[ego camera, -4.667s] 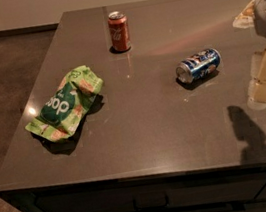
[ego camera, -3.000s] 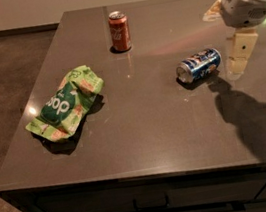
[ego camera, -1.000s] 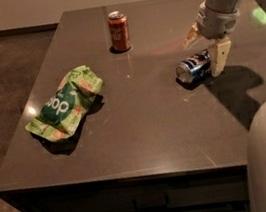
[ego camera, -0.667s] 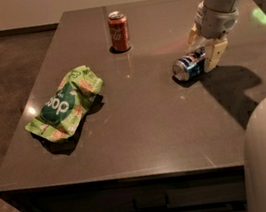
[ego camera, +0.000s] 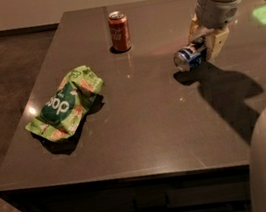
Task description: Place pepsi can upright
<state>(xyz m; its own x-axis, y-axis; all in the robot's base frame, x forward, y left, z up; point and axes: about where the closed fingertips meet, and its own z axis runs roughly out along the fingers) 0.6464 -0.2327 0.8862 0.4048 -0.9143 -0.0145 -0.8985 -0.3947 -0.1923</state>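
The pepsi can (ego camera: 189, 57), blue with a silver end facing left, lies on its side at the right of the dark table (ego camera: 141, 122). My gripper (ego camera: 205, 43) comes down from the upper right. Its tan fingers (ego camera: 217, 43) are closed around the can's right end. The can looks slightly off the table, with a shadow under it. Part of the arm fills the lower right corner.
A red cola can (ego camera: 119, 31) stands upright at the back middle of the table. A crumpled green chip bag (ego camera: 64, 104) lies at the left. The table's front edge runs along the bottom, with dark floor to the left.
My gripper came in from the right, dropped onto the lying can and closed on its right end. The can has shifted slightly and risen a little.
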